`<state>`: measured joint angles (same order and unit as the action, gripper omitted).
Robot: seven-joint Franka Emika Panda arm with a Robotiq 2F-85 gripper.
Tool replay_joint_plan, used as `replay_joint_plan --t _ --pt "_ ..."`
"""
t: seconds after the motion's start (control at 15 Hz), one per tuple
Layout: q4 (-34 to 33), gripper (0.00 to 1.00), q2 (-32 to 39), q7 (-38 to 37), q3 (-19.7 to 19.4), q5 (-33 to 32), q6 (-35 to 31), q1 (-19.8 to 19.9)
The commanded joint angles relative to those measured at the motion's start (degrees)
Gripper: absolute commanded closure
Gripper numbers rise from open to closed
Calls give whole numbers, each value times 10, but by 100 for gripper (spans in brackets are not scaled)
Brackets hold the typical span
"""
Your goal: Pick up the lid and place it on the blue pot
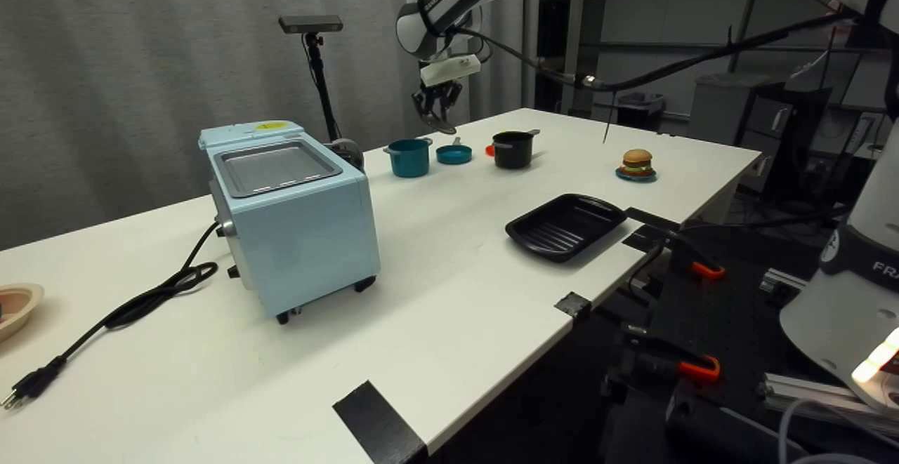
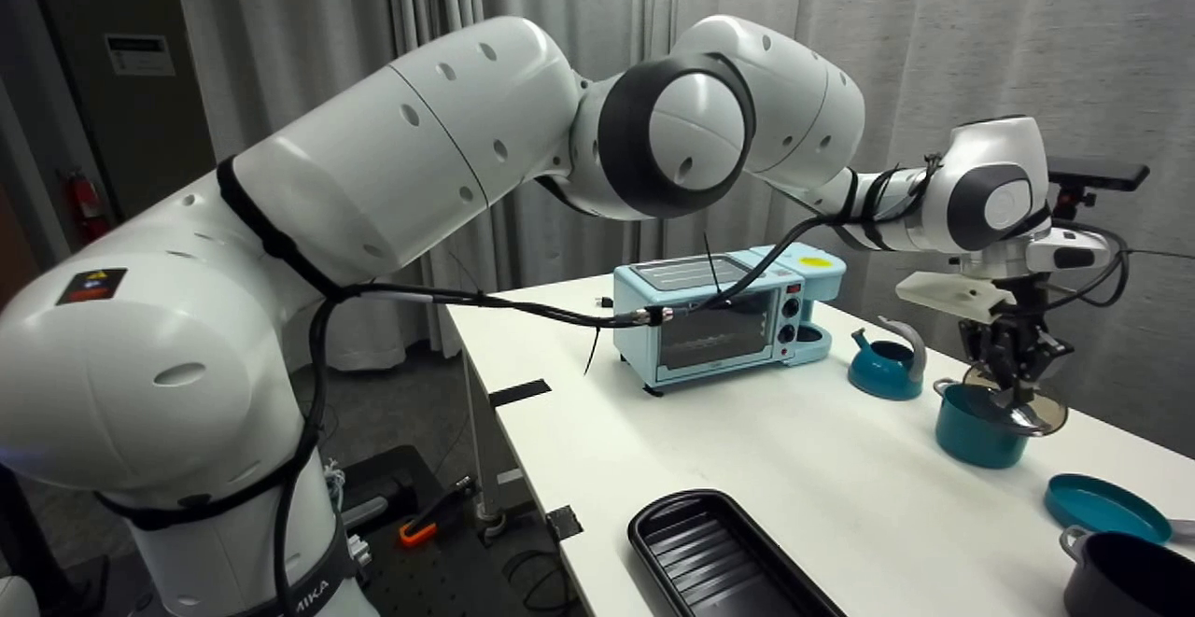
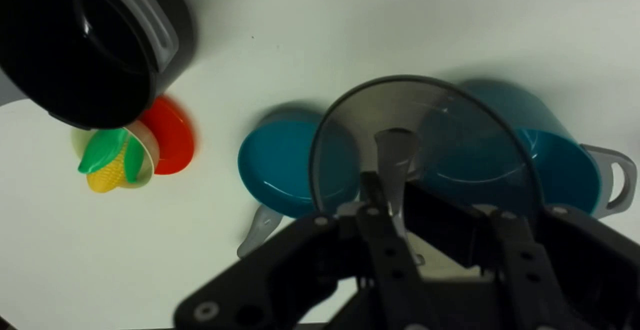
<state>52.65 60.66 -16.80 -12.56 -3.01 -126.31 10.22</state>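
The lid is a round see-through disc with a dark rim and a grey handle. It shows in the wrist view [image 3: 355,115] and in both exterior views [image 1: 440,126] [image 2: 1038,414]. My gripper [image 3: 387,190] is shut on the lid's handle and holds it in the air, tilted. The gripper also shows in both exterior views [image 1: 435,102] [image 2: 1013,384]. The blue pot [image 1: 409,158] is teal, open on top, with grey handles. It also shows in an exterior view [image 2: 976,432] and in the wrist view [image 3: 567,170]. In the wrist view the lid covers part of the pot and part of the pan.
A teal pan [image 1: 454,155] stands beside the blue pot, then a black pot [image 1: 513,151]. A teal kettle [image 2: 882,372] and a pale blue oven [image 2: 709,318] stand on the pot's other side. A black tray [image 1: 565,229] and a toy burger [image 1: 637,161] are nearer the robot.
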Motion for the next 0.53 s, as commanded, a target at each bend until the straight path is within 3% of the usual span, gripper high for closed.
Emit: replay_joint_plan --t 0.0,0.47 --pt "-133 96 77 -8 -2 2 11 16" --pt "-206 96 120 -8 10 6 7 34"
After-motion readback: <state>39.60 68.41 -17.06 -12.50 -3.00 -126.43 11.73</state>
